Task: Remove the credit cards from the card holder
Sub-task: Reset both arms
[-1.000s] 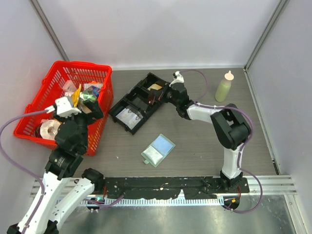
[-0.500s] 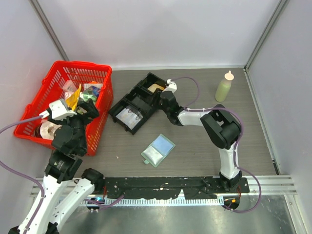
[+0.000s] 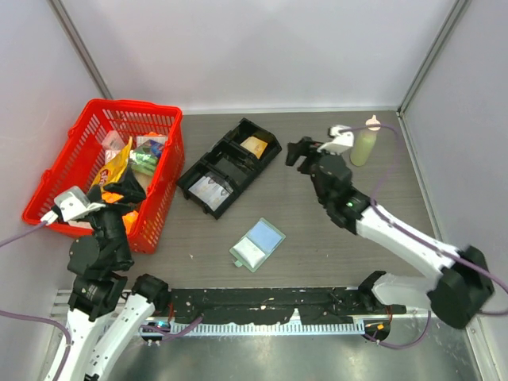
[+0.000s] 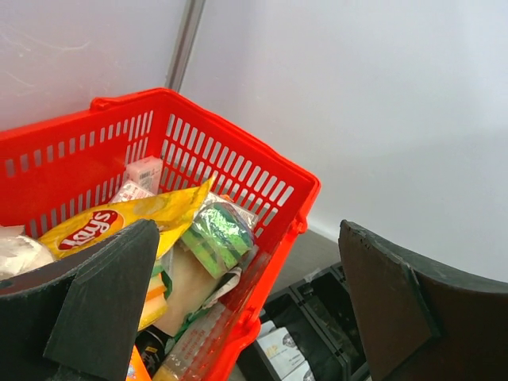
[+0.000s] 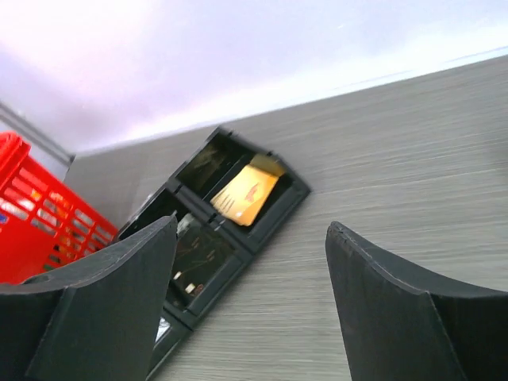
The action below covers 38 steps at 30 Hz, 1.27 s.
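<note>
The grey table [image 3: 317, 238] carries everything. A red basket [image 3: 135, 105] full of packets sits at its far left corner, and a black tray [image 3: 232, 161] lies aslant towards the far edge, with a yellow-orange packet [image 5: 244, 193] in one compartment.

The left gripper [image 4: 248, 230] hangs over the basket with its fingers spread wide and nothing between them. The right gripper [image 5: 250, 232] is above bare table to the right of the tray. Its fingers also stand apart and hold nothing.

The card holder [image 3: 248, 254] lies flat near the middle of the table, closer to the near edge and well apart from both grippers. The pale blue credit card [image 3: 263, 235] rests on its far half. I cannot tell whether a pocket pins it.

The step now seems to be moving the right arm up and away from the tray. To take the card out well:
- bring the fingers down over the card's far right edge;
- narrow them before contact;
- nip only the thin plastic, not the green cover;
- draw the card out low and level;
- have the left arm press the holder's near corner so it does not slide.
</note>
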{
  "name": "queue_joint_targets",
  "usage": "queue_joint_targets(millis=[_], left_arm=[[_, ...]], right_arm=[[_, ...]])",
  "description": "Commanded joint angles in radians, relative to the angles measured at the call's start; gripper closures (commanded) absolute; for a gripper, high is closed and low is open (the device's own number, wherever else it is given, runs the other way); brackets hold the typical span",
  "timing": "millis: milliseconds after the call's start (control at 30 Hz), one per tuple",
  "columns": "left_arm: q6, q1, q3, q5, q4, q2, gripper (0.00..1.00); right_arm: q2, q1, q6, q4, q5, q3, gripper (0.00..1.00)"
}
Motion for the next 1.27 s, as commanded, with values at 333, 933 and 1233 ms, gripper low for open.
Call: queue_joint_targets(millis=[333,933,1233], left_arm=[[-0.049,0.022,-0.044,-0.031,0.006,-0.219,0.0],[-0.037,0.081,-0.138,0.028,0.03,-0.317,0.0],[-0.133,0.263,-0.123,0.226,0.004,-0.221,0.0]], right_arm=[[-0.863,-0.003,-0.211,-0.552,0.369,-0.13,0.14],[-1.203,-0.002,-0.473,-0.335,0.436,-0.333,0.14],[-1.202,-0.002,-0.483,-0.309,0.425,-0.351,0.14]])
